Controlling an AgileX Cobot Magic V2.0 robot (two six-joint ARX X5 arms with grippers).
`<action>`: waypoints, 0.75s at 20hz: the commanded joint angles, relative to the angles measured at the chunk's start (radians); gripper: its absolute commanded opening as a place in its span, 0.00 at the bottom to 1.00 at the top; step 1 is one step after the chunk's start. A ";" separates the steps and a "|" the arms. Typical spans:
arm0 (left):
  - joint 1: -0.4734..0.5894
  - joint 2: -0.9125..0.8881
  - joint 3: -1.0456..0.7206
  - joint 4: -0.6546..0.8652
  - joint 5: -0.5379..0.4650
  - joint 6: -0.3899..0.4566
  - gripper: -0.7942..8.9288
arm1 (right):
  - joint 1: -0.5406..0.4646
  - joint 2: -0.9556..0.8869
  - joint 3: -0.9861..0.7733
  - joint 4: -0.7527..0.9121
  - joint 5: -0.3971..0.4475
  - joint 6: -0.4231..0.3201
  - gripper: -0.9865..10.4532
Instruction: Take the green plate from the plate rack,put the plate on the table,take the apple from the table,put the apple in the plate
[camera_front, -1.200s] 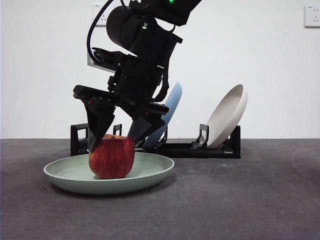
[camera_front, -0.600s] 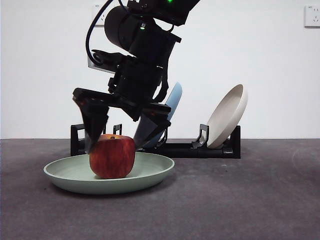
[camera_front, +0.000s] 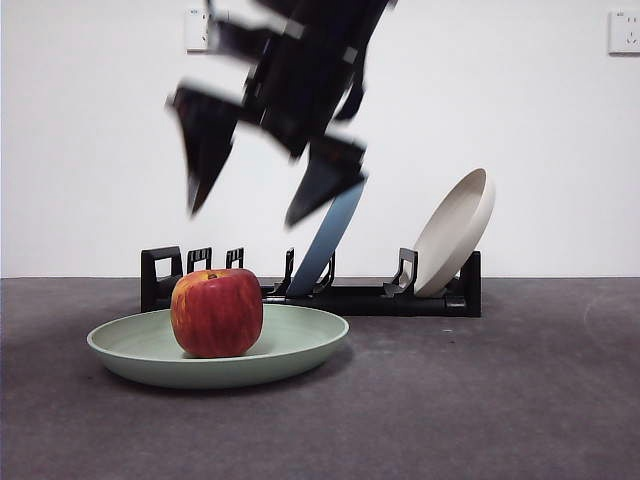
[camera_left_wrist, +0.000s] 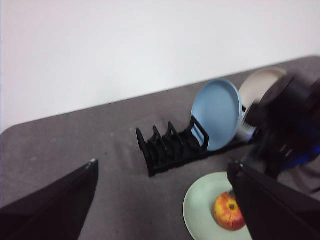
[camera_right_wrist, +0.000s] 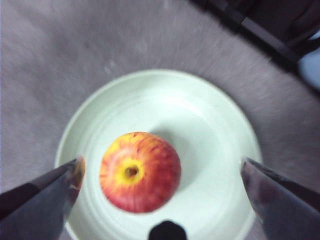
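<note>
The red apple (camera_front: 217, 312) sits in the pale green plate (camera_front: 290, 345), which lies flat on the dark grey table (camera_front: 500, 400) in front of the black plate rack (camera_front: 350, 296). My right gripper (camera_front: 262, 205) is open and empty, blurred, well above the apple. In the right wrist view the apple (camera_right_wrist: 140, 171) lies in the plate (camera_right_wrist: 210, 125) between the spread jaws (camera_right_wrist: 160, 172). My left gripper (camera_left_wrist: 162, 172) is open, high and away; its view shows the rack (camera_left_wrist: 170, 147), plate (camera_left_wrist: 200, 205), apple (camera_left_wrist: 229, 211) and the right arm.
A light blue plate (camera_front: 330, 240) and a cream-white dish (camera_front: 455, 232) lean in the rack. They also show in the left wrist view, the blue plate (camera_left_wrist: 217, 114) and the cream dish (camera_left_wrist: 260, 82). A white wall stands behind.
My right gripper has let go of the apple and risen clear of it. The apple now rests alone in the green plate.
</note>
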 joint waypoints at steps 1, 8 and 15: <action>0.003 0.051 -0.005 0.024 -0.001 0.000 0.53 | -0.019 -0.071 -0.004 -0.037 0.004 -0.003 0.55; 0.003 0.182 -0.005 0.109 0.009 0.118 0.13 | -0.090 -0.262 -0.004 -0.216 0.004 -0.005 0.21; 0.004 0.283 -0.008 0.190 0.079 0.209 0.07 | -0.191 -0.493 -0.008 -0.351 0.012 -0.038 0.08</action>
